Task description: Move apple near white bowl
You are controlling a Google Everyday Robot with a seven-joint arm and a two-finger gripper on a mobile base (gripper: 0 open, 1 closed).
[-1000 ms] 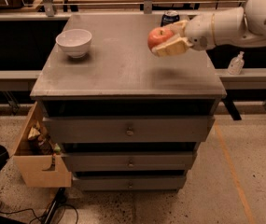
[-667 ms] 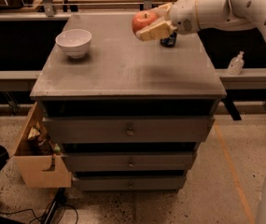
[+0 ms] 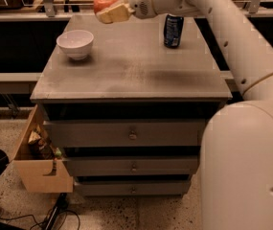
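— Where is the robot's two-finger gripper?
— Over the back edge of the grey cabinet top, clamped on the round red-orange apple, which it holds in the air. The glossy white bowl sits at seven o'clock.
— The risk?
— Lowering too close could knock the bowl. Released high, the apple may roll.
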